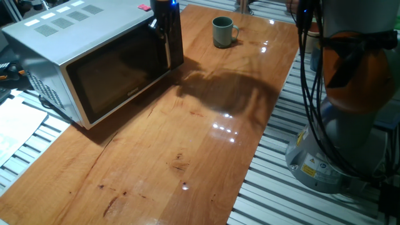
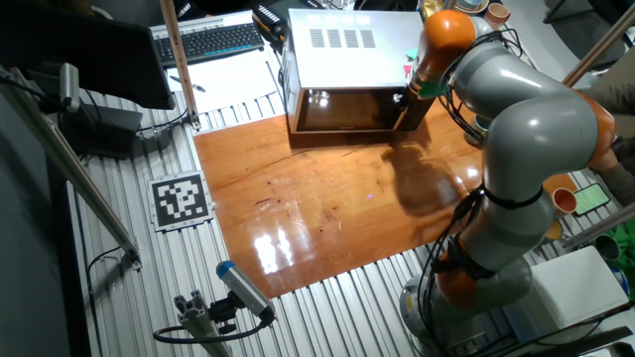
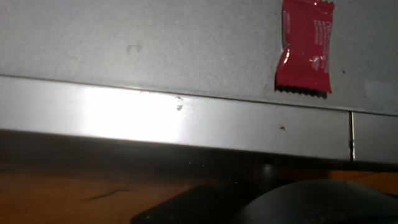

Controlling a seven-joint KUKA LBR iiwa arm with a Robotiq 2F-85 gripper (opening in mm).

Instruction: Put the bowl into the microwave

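1. The gripper (image 1: 164,22) hangs at the top right corner of the microwave (image 1: 75,44), right by the door's vertical handle; its fingers blend into the dark door, so I cannot tell how far apart they are or whether they hold anything.
2. The microwave stands on the wooden bench (image 1: 187,144) with its dark glass door closed.
3. In the hand view, a small red packet (image 3: 306,45) lies on the microwave's grey top, near the front edge.
4. The bowl (image 1: 222,32), a grey-green mug with a side handle, stands upright on the bench, well apart from the gripper, to the right of the microwave.
5. From this angle I cannot see whether anything is inside the bowl.
6. The grey and orange arm (image 2: 521,129) bends over the bench's right side.
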